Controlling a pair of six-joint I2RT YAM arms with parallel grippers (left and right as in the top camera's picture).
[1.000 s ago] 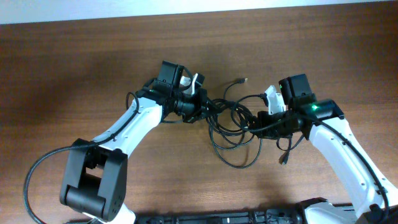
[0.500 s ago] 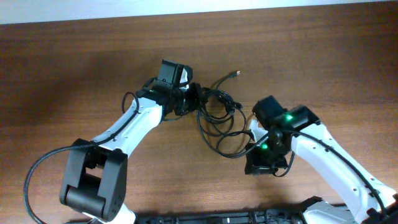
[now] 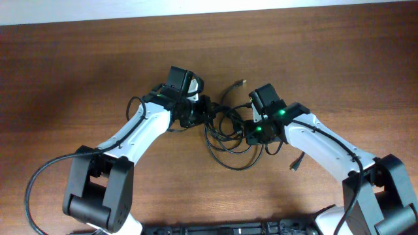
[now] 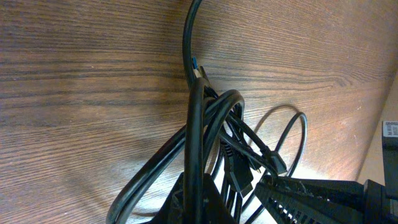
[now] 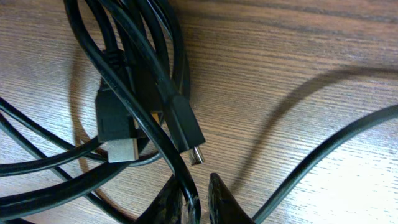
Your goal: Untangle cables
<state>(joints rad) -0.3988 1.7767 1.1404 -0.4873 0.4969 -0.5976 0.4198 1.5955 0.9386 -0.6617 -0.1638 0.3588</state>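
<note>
The cables [image 3: 228,134] are thin black cords in a tangle of loops at the table's middle. One plug end [image 3: 238,83] points to the far side and another [image 3: 295,163] lies to the right. My left gripper [image 3: 201,112] is at the tangle's left edge. In the left wrist view its fingers [image 4: 233,186] have several strands [image 4: 198,118] bunched between and over them. My right gripper [image 3: 251,134] is at the tangle's right side. In the right wrist view its fingers [image 5: 196,186] are pinched on one strand [image 5: 180,165], just below two plugs [image 5: 121,134].
The brown wooden table [image 3: 78,78] stretches around the tangle. A pale strip [image 3: 196,10] runs along the far edge. Each arm's own thicker black wire loops beside it, as by the left arm [image 3: 46,176].
My right arm has swung from the right, down, then up to the tangle's right side. The tangle has shifted left and bunched up. The left gripper has stayed nearly in place.
</note>
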